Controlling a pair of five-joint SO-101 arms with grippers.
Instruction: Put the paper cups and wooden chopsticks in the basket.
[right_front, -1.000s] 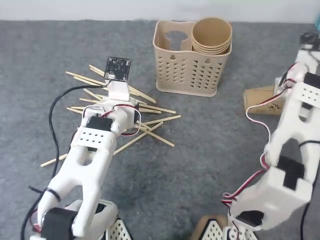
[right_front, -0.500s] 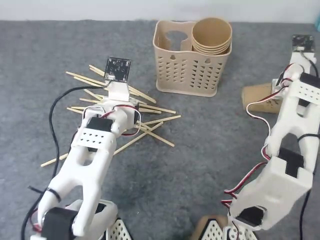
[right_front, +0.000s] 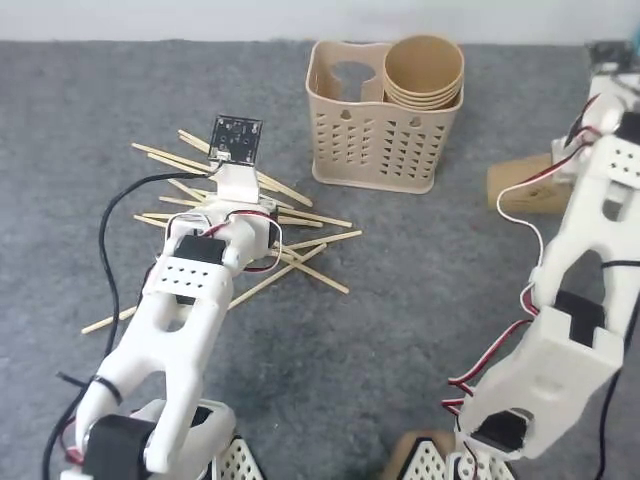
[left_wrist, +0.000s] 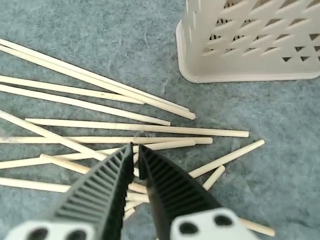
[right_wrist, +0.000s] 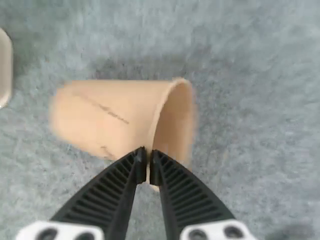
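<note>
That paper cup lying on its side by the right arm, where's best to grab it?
Probably the rim. The paper cup lies on its side, mouth open sideways, so one finger can slip inside and one outside, pinching the thin wall, coming down from above the mouth end. The right gripper is pinched there.

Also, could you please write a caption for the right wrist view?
Right gripper pinching the rim of a cup lying on its side on grey carpet.
</note>
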